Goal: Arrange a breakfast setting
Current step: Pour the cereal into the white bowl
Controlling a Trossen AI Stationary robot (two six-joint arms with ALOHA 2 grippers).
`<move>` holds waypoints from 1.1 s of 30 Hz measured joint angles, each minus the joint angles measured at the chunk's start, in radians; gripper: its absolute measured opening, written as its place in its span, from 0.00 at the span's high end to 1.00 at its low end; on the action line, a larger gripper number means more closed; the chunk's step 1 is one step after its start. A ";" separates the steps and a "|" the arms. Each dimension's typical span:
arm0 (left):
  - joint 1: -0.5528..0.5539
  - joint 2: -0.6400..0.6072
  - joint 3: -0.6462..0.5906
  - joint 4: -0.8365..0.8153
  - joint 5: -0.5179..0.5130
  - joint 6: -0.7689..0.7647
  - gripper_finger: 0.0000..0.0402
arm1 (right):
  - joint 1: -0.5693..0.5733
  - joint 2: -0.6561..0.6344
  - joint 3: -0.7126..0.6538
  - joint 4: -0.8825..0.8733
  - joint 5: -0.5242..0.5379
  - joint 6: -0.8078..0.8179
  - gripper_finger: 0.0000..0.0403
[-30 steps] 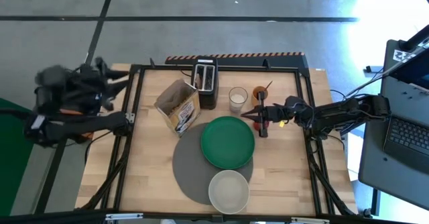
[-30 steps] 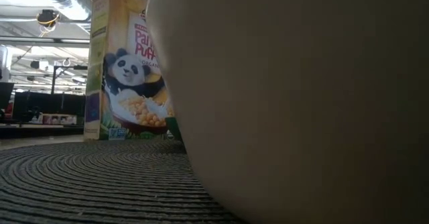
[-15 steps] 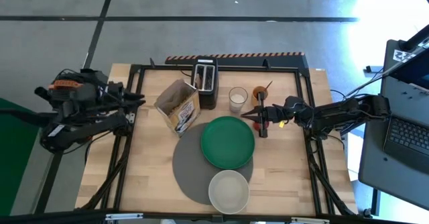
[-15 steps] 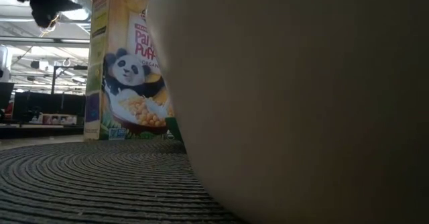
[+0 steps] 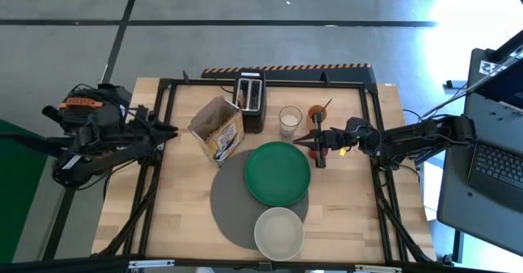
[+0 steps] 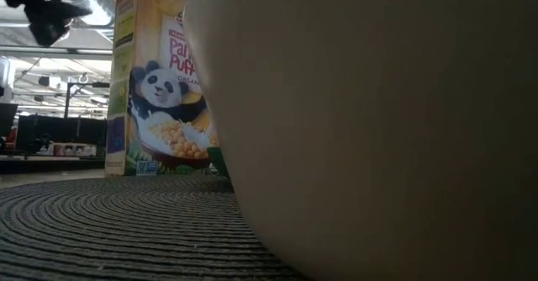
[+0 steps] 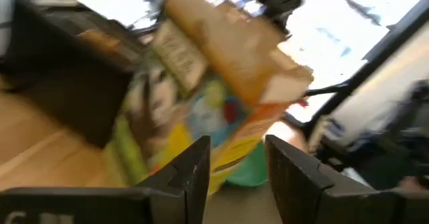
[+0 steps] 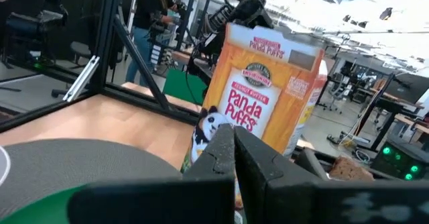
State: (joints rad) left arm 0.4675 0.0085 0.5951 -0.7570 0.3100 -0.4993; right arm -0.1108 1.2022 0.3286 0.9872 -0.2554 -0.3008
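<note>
the left arm (image 5: 98, 142) has swung in toward the cereal box (image 5: 217, 130), fingers (image 7: 191, 174) spread apart. the right arm (image 5: 409, 138) lies level beside the green plate (image 5: 278, 173), fingers (image 8: 228, 153) pressed together.

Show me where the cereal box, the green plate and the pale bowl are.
Cereal box (image 5: 217, 129), high view, on its open top.
Plate (image 5: 278, 173), high view, at its centre.
Bowl (image 5: 279, 233), high view, on its inside bottom.

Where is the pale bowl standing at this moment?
In the high view the pale bowl stands on the near edge of the round grey mat, just below the green plate, near the table's front middle.
</note>
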 joint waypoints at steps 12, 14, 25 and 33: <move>0.000 0.015 -0.018 0.310 0.293 -0.161 0.66 | 0.000 0.000 0.000 0.004 0.000 -0.020 1.00; -0.001 0.031 -0.028 0.336 0.328 -0.188 0.66 | 0.000 0.000 0.000 0.006 0.000 -0.022 1.00; -0.077 0.262 -0.072 0.860 0.394 -0.214 0.66 | -0.001 0.000 0.000 0.033 0.087 -0.055 1.00; -0.388 0.306 -0.072 0.939 0.149 -0.134 0.66 | -0.001 0.000 0.000 0.028 0.073 -0.079 1.00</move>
State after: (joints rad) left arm 0.0795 0.3144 0.5228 0.1823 0.4590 -0.6336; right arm -0.1116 1.2022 0.3286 1.0155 -0.1823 -0.3798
